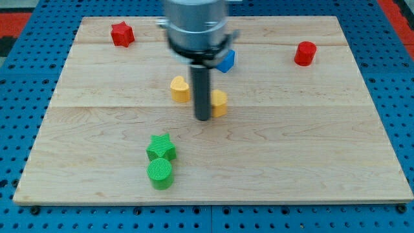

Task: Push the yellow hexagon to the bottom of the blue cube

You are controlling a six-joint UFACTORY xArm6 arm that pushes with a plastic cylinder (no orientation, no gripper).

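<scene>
My tip stands near the board's middle, its rod covering the left side of the yellow hexagon, which it touches or nearly touches. The blue cube lies just above the hexagon, partly hidden by the arm's body. A second yellow block, heart-like in shape, lies to the left of the rod.
A red star sits at the top left and a red cylinder at the top right. A green star and a green cylinder touch each other at the lower left. The wooden board rests on a blue pegboard.
</scene>
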